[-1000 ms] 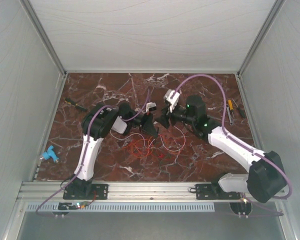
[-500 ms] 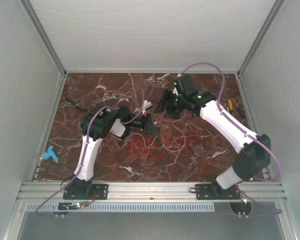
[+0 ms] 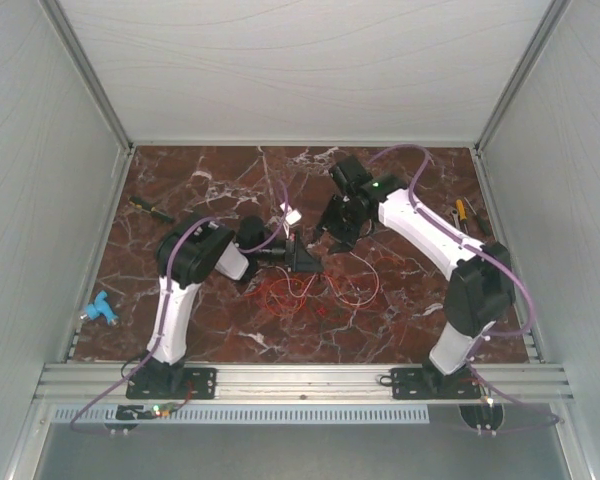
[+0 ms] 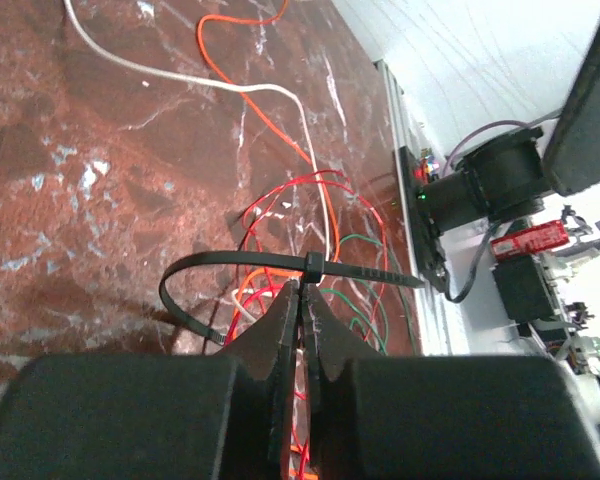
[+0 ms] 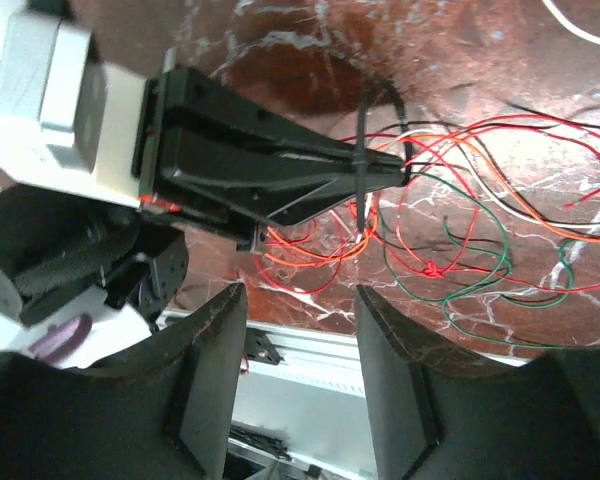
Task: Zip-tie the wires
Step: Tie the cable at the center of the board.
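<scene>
Zip tie (image 4: 313, 266) closed into loop, tail sticking out past head, low over table (image 3: 210, 180) near its middle. My left jaws (image 4: 298, 292) clenched on zip tie at head. Wires (image 3: 298, 292) bunch at zip tie, fan out beyond in loose red, orange, white loops; whether loop circles all, cannot tell. My right jaws (image 5: 298, 320) released, hanging apart above zip tie. Yellow-handled screwdriver (image 3: 461, 212) far right of zip tie; blue piece (image 3: 98, 309) far left.

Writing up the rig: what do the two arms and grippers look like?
The left arm and right arm have white links and bulky black joints. A purple cable loops along each. The left gripper and right gripper have black, tapering fingers. A green light glows on the right arm.
</scene>
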`<state>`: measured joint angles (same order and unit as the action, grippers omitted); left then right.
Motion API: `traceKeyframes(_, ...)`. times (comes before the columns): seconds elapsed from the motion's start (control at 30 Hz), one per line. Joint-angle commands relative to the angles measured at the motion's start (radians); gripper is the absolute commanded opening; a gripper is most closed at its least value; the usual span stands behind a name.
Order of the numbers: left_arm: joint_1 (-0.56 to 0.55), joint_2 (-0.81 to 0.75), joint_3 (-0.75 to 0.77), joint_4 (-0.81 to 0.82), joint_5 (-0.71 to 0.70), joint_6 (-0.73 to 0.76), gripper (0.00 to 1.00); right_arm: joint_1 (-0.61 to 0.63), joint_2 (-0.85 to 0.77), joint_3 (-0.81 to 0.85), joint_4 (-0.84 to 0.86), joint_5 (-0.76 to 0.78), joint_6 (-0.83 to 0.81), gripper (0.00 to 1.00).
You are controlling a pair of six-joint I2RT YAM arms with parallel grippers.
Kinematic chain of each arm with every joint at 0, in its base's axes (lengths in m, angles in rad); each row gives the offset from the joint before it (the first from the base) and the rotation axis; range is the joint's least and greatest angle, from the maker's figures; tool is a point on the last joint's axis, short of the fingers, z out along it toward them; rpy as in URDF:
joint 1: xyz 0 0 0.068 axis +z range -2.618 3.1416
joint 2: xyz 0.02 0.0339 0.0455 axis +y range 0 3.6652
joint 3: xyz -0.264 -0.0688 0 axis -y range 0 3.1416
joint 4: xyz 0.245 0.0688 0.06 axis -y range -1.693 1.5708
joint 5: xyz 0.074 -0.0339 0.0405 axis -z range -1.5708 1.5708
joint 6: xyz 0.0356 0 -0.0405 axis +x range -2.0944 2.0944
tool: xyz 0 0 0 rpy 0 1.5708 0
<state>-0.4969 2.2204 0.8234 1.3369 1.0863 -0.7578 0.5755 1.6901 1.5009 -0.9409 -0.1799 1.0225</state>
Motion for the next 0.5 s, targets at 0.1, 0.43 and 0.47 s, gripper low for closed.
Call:
traceKeyframes(0.1,-0.031,-0.041,-0.066,0.066,-0.083,0.163,0.0,-0.015,0.069,-0.004,-0.042,0.052,0.043,0.41)
traceKeyframes(0.43,-0.035,-0.042,-0.083,0.081,-0.095,0.193,0.0,-0.021,0.131,-0.061,0.009,0.015,-0.021,0.33)
traceKeyframes(0.47,-0.035,-0.042,-0.081,0.084,-0.095,0.194,0.0,-0.02,0.131,-0.075,0.019,0.01,-0.021,0.33)
